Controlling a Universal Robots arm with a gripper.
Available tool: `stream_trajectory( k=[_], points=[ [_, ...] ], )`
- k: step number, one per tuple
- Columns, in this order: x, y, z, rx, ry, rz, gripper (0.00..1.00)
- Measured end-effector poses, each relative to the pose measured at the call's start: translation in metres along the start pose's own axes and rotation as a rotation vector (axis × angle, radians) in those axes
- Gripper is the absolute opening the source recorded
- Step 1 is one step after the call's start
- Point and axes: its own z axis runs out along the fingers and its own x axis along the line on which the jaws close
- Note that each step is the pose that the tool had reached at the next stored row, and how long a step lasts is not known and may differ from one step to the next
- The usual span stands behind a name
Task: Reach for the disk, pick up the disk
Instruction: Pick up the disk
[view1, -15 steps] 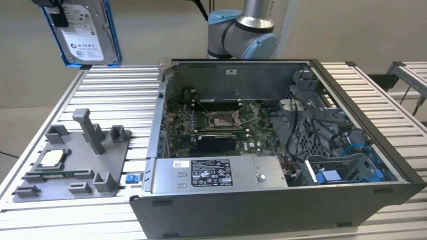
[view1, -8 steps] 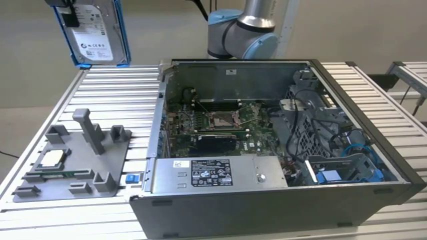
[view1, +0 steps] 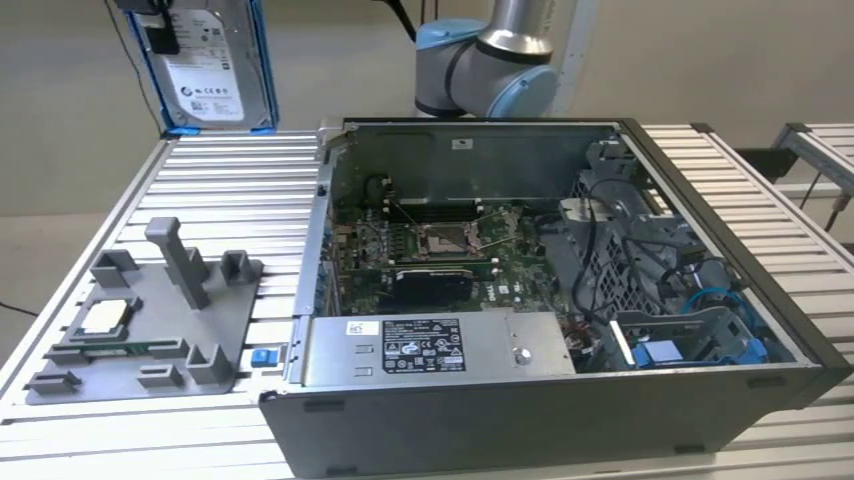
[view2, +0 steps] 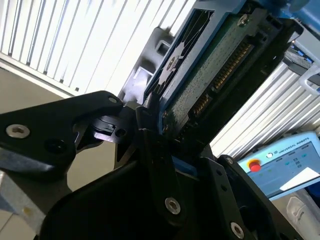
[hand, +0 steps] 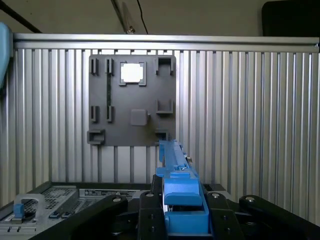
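Exterior view: the disk (view1: 214, 65) is hanging upright well above the slatted table (view1: 240, 190), at the exterior view's left, label facing the camera and blue bracket framing it. The gripper (view1: 160, 30) is showing as a dark shape at its upper edge. The lower edge is clearing the table. Open computer case (view1: 534, 410) is sitting mid-table; grey fixture plate (view1: 147, 330) with the processor chip (view1: 104, 317) is lying to its left. Second wrist view is giving the grip itself: black fingers (view2: 150, 150) are clamping the disk (view2: 210, 75), green circuit-board side and connector exposed. First wrist view is showing the bracket edge-on (hand: 180, 190) between the jaws, fixture plate (hand: 132, 130) beyond on the slats.
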Motion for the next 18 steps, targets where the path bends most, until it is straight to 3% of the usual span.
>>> stream_trajectory(
  k=[18],
  points=[
    [0.0002, -0.0392, -0.0015, -0.0002, 0.0, 0.0, 0.0]
  ],
)
